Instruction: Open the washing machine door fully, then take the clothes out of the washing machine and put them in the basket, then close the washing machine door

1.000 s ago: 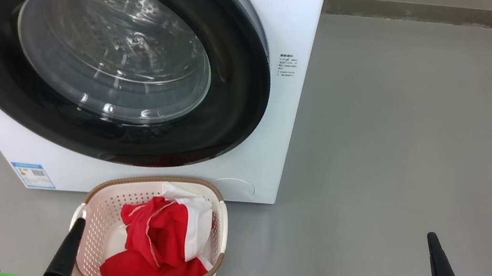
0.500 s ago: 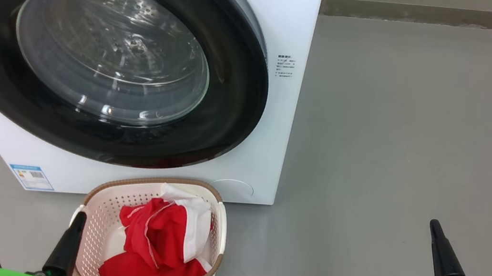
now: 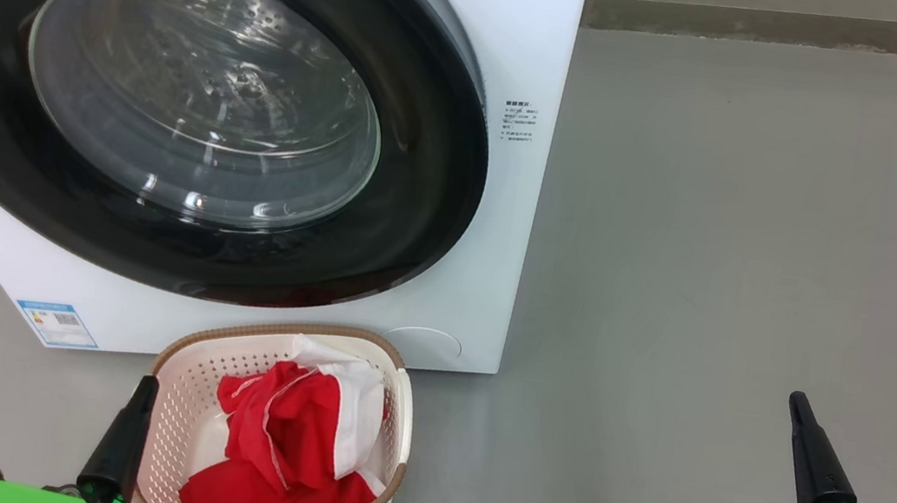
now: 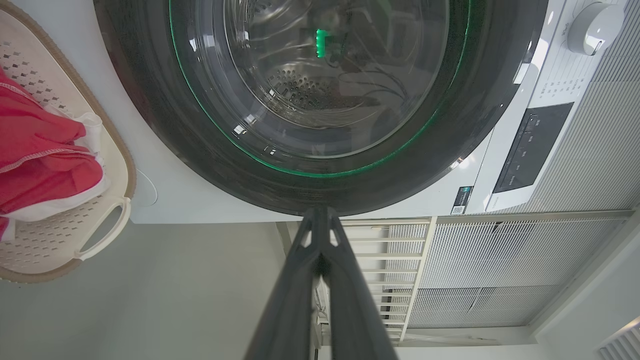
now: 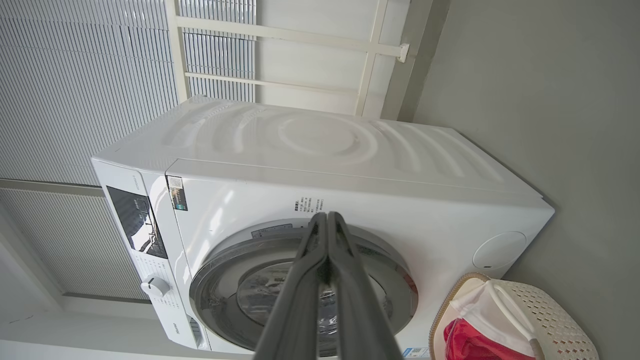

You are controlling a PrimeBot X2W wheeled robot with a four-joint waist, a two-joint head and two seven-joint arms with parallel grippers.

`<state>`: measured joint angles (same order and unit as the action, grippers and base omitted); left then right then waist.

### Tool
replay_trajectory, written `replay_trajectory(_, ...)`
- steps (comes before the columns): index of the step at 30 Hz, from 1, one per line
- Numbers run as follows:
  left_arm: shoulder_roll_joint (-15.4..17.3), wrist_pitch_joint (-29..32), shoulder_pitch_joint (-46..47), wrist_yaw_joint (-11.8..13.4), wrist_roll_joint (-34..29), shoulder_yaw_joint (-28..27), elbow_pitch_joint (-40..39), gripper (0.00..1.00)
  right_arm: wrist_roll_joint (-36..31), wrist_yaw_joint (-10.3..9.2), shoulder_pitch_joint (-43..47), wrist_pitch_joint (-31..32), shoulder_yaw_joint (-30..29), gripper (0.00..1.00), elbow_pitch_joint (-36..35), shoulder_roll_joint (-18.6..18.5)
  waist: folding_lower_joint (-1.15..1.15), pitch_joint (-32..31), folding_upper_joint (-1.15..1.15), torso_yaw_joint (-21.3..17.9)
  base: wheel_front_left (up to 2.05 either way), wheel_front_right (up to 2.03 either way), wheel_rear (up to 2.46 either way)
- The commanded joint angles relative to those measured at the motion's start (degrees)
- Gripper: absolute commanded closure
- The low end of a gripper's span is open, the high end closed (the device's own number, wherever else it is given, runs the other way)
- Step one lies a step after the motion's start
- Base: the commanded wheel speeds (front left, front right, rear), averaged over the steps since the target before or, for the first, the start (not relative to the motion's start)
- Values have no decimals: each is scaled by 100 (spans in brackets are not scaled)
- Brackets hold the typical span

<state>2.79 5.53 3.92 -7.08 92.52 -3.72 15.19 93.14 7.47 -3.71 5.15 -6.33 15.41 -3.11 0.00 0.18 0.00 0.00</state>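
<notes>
At the lower left of the head view, the left gripper [image 3: 146, 389] has its 2 dark fingers pressed together on nothing. Its tip is just beside the left wall of the basket [image 3: 185, 390]; contact cannot be told. The cream basket stands on the grey floor [image 3: 722, 237], close in front of the washing machine [image 3: 531, 35]. The clothes [image 3: 290, 440], red with white panels, lie bunched inside the basket, just right of that gripper's tip.

Above the basket, the washing machine door [image 3: 438, 197] sits closed against the white front. Through its glass the steel drum shows no red fabric. In the left wrist view the joined fingertips point at the door's black rim, apart from it. A blue sticker [image 3: 57, 322] is at the washer's lower left corner. A small printed label [image 3: 521, 121] is right of the door, and a round flap [image 3: 425, 343] is below it.

Far right, over bare floor, the right gripper [image 3: 798, 401] has its 2 fingers pinched together, empty. It is well apart from the basket, the clothes and the door.
</notes>
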Motion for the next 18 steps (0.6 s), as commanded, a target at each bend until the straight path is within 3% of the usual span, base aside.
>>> replay_trajectory(1, 61, 40, 221, -41, 21, -211, -116, 100, 8, 2, -235, 32, 108, 100, -146, -69, 0, 0, 0, 0, 0, 0, 0)
replay_trajectory(18, 50, 53, 222, -41, 8, -227, -116, 100, -13, 2, -238, 52, 83, 100, -144, -51, 0, 0, 0, 0, 0, 0, 0)
